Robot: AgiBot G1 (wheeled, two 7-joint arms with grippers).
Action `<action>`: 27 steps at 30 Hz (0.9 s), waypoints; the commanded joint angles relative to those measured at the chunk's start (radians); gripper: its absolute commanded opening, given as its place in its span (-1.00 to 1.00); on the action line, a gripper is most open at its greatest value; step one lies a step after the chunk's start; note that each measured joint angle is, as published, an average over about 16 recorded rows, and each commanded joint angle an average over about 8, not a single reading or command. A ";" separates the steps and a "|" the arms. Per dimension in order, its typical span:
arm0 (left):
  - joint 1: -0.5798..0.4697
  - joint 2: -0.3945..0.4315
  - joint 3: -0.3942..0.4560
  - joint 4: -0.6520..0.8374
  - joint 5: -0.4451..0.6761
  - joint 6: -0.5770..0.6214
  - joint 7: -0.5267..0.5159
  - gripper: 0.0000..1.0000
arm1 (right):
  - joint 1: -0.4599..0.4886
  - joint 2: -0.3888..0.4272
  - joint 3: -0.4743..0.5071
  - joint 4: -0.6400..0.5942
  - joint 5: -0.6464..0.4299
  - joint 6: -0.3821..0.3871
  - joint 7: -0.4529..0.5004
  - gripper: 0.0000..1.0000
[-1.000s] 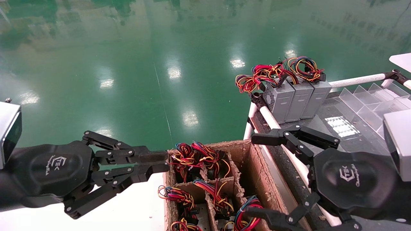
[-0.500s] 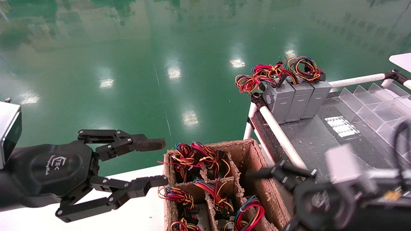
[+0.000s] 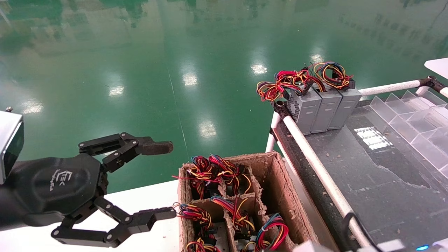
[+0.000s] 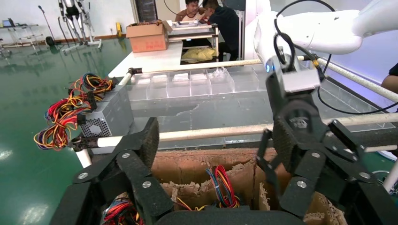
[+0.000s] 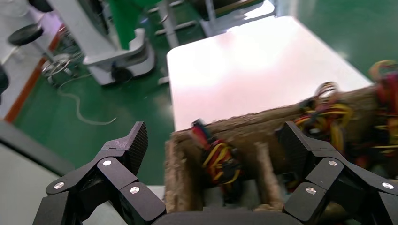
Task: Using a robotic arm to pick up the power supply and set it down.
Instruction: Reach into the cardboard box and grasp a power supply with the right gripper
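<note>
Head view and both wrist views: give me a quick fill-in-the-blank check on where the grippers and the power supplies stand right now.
1. The left gripper hovers beside the cardboard box with its fingers ____.
2. On the dark table, ____ grey power supplies stand side by side at the far corner.
3. The power supplies in the box show bundles of coloured ____ on top.
4. The right gripper is open above the ____.

Missing words: open; three; wires; box

My left gripper (image 3: 166,182) sits at the lower left of the head view, fingers (image 3: 154,148) spread wide. My right gripper (image 5: 213,140), fingers likewise apart, shows only a wrist sliver at the bottom right.
</note>
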 commanded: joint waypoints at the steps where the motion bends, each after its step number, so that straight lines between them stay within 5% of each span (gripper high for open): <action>1: 0.000 0.000 0.000 0.000 0.000 0.000 0.000 1.00 | 0.008 -0.006 -0.033 0.003 -0.001 -0.005 -0.010 0.76; 7: 0.000 0.000 0.000 0.000 0.000 0.000 0.000 1.00 | 0.028 -0.022 -0.121 0.006 -0.009 0.006 -0.045 -0.65; 9: 0.000 0.000 0.000 0.000 0.000 0.000 0.000 1.00 | 0.034 -0.029 -0.142 0.007 -0.015 0.013 -0.054 -0.91; 27: 0.000 0.000 0.000 0.000 0.000 0.000 0.000 1.00 | 0.048 -0.081 -0.205 0.009 -0.085 0.090 -0.091 -1.00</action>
